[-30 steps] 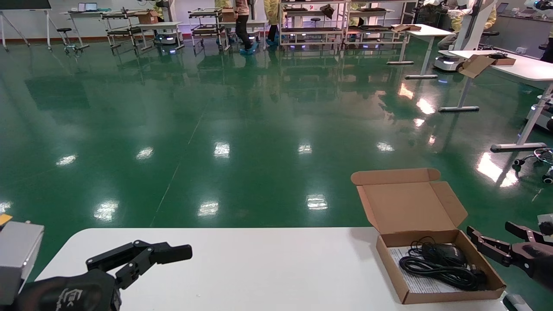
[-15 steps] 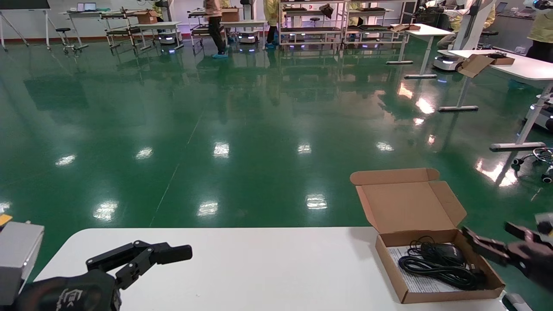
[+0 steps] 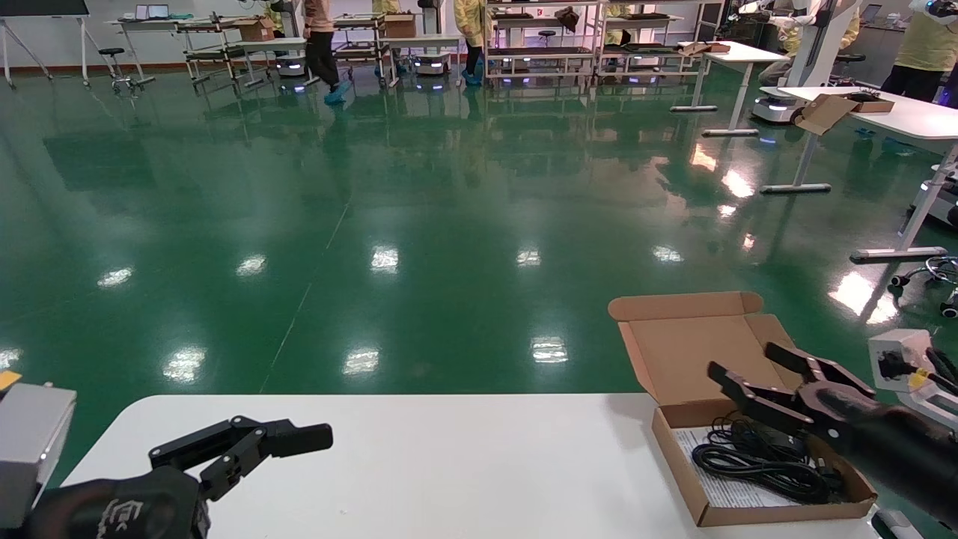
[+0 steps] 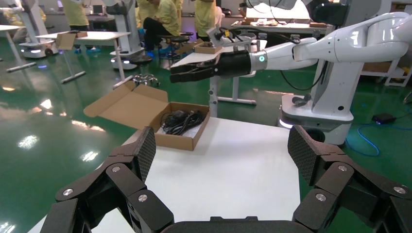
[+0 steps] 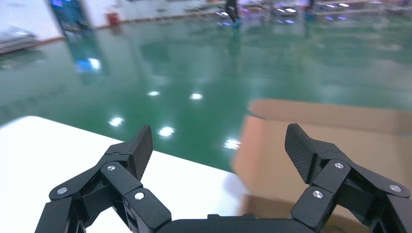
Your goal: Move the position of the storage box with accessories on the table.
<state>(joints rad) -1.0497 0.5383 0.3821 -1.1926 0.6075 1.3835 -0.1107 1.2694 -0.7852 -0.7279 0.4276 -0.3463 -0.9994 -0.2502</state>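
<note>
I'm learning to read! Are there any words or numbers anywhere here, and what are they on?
White paper sheet in the storage box: it has printed lines, but too small to read.
Black cover of the left arm behind the left claw: a pale printed mark, too blurred to read.
Nothing else shows readable words or numbers.

Robot lab/workshop: glossy green floor (image 3: 337, 224), rolling racks (image 3: 539, 37), staff in yellow coats (image 3: 468, 22).

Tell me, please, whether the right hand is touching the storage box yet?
Apart. The left wrist view shows the right hand in the air, clearly above the storage box, with floor visible between them.
</note>
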